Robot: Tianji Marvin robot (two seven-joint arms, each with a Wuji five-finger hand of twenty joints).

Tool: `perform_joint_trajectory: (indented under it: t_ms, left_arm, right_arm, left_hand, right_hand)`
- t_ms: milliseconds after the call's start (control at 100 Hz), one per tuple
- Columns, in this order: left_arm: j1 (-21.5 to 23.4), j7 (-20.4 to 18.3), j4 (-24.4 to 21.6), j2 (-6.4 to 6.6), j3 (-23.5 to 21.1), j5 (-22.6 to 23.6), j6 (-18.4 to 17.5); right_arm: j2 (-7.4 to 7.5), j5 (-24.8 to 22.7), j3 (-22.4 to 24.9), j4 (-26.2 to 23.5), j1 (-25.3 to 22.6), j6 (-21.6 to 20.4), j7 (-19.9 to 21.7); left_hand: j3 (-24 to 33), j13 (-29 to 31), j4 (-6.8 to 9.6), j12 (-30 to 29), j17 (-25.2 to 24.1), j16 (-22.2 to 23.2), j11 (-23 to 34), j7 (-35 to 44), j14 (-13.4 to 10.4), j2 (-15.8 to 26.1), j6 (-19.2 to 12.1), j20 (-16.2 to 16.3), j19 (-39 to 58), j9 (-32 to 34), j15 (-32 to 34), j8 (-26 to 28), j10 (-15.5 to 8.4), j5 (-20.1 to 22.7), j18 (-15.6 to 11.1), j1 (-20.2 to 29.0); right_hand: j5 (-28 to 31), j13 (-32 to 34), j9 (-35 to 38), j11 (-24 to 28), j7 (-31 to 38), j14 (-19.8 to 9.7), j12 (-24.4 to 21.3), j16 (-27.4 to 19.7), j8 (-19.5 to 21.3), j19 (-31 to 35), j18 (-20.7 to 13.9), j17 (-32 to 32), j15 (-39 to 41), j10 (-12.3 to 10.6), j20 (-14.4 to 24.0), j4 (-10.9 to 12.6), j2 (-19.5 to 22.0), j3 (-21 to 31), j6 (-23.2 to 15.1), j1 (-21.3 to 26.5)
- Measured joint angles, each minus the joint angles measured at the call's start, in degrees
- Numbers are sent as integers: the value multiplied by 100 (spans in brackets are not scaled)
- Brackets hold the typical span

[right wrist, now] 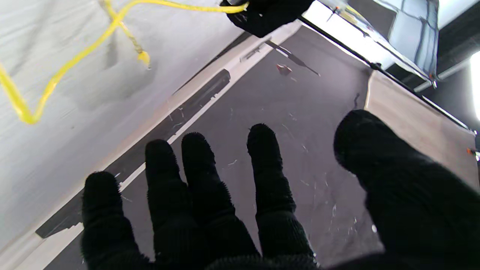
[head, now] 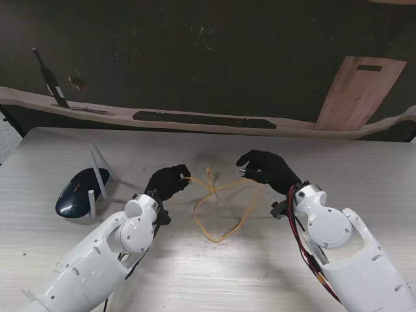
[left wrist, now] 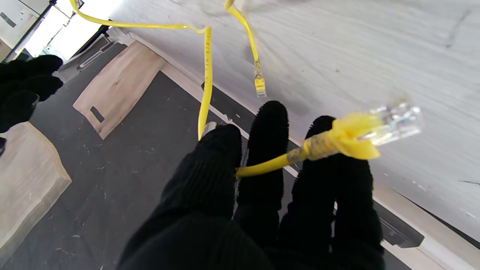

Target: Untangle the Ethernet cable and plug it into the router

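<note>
Cable: yellow Ethernet cable (head: 221, 214) lies near the middle of the table (head: 364, 169), in a loose loop whose strands cross once on the side away from the robot; the loop's round end points toward the near edge.

Left hand: black-gloved left hand (head: 168, 183) sits just left of the crossing. Its fingers (left wrist: 268, 150) are clamped on the cable a short way behind one plug (left wrist: 390, 125), which sticks out past the fingertips, clear-tipped and lifted off the table.

Other plug: second plug (left wrist: 259, 85) hangs free near the crossing, close above the table or touching it; which one cannot be told.

Right hand: black-gloved right hand (head: 266, 168) hovers just right of the crossing, fingers (right wrist: 270, 168) spread apart, thumb wide, holding nothing.

Router: dark blue rounded router (head: 79, 194) with white antennas stands near the left edge of the table, to the left of the left hand. Its ports are not visible.

Step in hand: untangling seems under way; one end is gripped, but the strands are still crossed.

Next move: it likely calls for the right hand to pin or lift the free strand while the left draws its end out of the crossing, then turns the plug toward the router.
</note>
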Motion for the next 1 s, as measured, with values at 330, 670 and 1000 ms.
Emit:
perform_joint_trajectory:
  t_ms: [330, 670, 1000]
  left_arm:
    - [200, -436, -483, 205, -145, 177, -376]
    - [270, -749, -798, 302, -142, 288, -611]
    - [356, -826, -953, 335, -184, 346, -708]
  right_arm:
    - [-113, 983, -470, 56, 168, -37, -87]
    - [-345, 1607, -1242, 572, 844, 549, -263]
    - [-776, 2513, -1879, 1538, 1397, 755, -694]
  left_hand:
    - [60, 0, -3, 4, 0, 1, 130, -39, 0, 0, 0, 1, 1, 0, 23, -1, -7, 0, 7, -16]
    - [60, 141, -4, 79, 77, 72, 241, -45, 0, 0, -15, 60, 39, 0, 173, -1, -13, 4, 26, -42]
    - [61, 143, -4, 133, 78, 73, 254, -50, 0, 0, -16, 63, 75, 0, 213, -3, -13, 7, 48, -43]
  right_hand:
    - [-9, 522, 95, 315, 2, 14, -1, 70, -50, 192, 117, 1015, 841, 0, 272, 0, 102, 296, 205, 1]
    - [-633, 256, -205, 338, 44, -134, -134, -86, -145, 7, -271, 719, 457, -7, 58, 0, 141, 299, 266, -74]
    - [-1674, -763, -1349, 214, 348, -768, -206, -309, -153, -806, -1703, -27, -81, -293, -747, 17, 510, 102, 155, -745]
